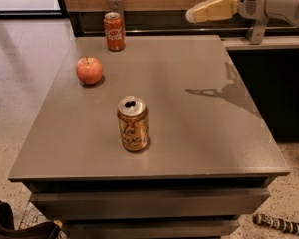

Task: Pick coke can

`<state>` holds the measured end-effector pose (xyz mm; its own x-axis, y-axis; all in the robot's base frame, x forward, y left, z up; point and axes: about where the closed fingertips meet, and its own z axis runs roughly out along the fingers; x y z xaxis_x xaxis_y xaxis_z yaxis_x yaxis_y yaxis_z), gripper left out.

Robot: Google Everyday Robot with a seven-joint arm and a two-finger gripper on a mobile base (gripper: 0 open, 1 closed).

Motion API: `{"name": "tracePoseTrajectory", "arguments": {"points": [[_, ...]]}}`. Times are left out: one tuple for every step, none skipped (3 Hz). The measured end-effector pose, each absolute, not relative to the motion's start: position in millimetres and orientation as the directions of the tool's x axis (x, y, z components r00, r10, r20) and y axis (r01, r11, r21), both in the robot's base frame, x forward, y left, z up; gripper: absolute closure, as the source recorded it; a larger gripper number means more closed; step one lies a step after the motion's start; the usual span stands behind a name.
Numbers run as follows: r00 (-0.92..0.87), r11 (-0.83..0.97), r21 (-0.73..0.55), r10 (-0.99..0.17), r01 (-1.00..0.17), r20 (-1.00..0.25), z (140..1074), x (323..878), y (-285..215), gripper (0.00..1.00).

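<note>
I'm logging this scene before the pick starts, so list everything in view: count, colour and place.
coke can: one, red with white script, upright at the table's far edge, left of middle.
apple: one, red, on the table, nearer than the coke can and to its left.
orange-gold can: one, orange-gold with brown script, upright near the table's front middle.
table: one, grey-brown, fills the middle of the view.
striped object: one, black and white, on the floor at lower right.
dark object: one, on the floor at lower left, partly cut off.
arm: one, white, upper right.
gripper: one, cream, in the air above the table's far right, pointing left, apart from everything on the table.
</note>
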<state>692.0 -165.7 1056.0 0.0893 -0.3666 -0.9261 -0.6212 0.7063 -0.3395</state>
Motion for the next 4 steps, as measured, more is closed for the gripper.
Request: {"name": "tracePoseTrajectory", "arguments": {"points": [[0.052,0.689,-0.274,-0.325,-0.670,-0.944,1007.8,755.3,-115.9,0.00],[0.034,0.689,-0.233,-0.290,-0.686,-0.957,981.9,785.1,-93.4,0.00],[0.018,0.680,-0.171,-0.226,-0.713,-0.974,952.3,817.9,-54.0,0.00],[0.021,0.662,-0.123,-0.160,-0.740,-0.987,934.0,841.1,-22.9,0.00]]}}
